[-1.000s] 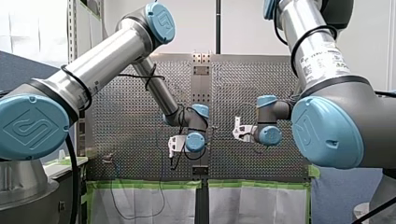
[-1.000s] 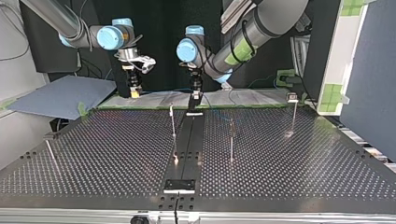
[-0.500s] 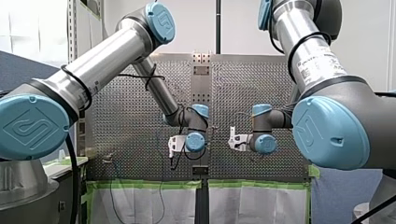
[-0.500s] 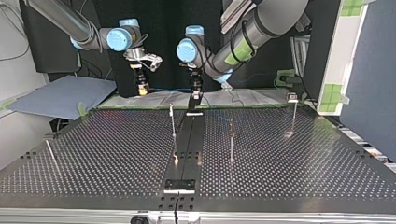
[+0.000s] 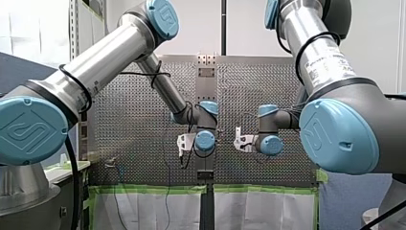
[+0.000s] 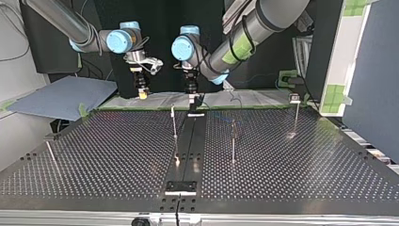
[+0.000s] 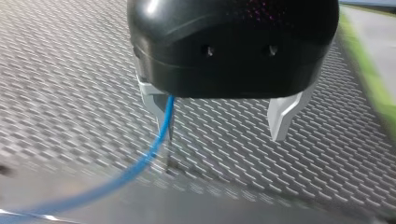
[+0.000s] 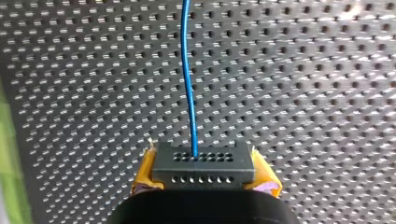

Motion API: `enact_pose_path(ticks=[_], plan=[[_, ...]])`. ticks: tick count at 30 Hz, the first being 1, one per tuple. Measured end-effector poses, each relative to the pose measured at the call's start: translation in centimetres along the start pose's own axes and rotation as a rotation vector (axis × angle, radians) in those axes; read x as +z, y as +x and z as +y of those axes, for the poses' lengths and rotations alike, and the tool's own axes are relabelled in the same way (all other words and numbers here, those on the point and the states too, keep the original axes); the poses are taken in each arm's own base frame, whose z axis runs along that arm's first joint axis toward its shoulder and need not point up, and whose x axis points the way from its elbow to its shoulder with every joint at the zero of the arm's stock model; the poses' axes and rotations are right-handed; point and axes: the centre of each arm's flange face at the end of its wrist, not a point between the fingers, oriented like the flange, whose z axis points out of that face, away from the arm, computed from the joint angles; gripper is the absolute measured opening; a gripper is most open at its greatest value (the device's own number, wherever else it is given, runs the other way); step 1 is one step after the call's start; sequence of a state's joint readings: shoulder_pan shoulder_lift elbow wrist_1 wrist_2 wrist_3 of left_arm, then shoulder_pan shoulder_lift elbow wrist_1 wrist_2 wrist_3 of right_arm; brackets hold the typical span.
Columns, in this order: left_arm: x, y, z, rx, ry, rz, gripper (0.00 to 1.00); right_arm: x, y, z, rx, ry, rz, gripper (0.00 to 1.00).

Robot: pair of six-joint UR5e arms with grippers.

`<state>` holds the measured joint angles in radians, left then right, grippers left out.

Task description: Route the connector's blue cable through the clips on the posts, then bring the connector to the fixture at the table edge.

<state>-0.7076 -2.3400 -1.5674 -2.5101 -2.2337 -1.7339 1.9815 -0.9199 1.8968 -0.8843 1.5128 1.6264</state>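
The black slotted connector is pinched between the yellow pads of the right gripper, up near the far edge of the top view, left of centre. Its thin, glossy blue cable streams straight ahead from one of the small holes. Over to the left gripper: its tapered metal fingers are spread wide under a rounded black housing, with the cable running alongside one of them. Below lies the dark perforated table with slim upright posts, the fixture at the near edge, and green tape bordering a pale sheet.
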Motion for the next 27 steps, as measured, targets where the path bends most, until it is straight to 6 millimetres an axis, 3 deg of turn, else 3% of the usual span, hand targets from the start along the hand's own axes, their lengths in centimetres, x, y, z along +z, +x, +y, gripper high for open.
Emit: enact_pose_path(ticks=[6,13,18,27], plan=[[-0.1,-3.8,-0.9,-0.072,-0.006,-0.075,1.00,0.4,3.0,-0.6,0.042,0.006,0.054,0.00],[0.1,-7.5,0.8,-0.089,-0.086,-0.106,1.00,0.2,6.6,-0.2,0.064,-0.002,0.089,0.00],[0.2,-7.2,2.4,-0.067,-0.123,-0.102,1.00,0.1,7.4,0.2,0.064,-0.017,0.093,0.00],[0.2,-5.9,3.3,-0.043,-0.076,-0.091,1.00,-0.2,7.2,0.1,0.051,-0.023,0.071,0.00]])
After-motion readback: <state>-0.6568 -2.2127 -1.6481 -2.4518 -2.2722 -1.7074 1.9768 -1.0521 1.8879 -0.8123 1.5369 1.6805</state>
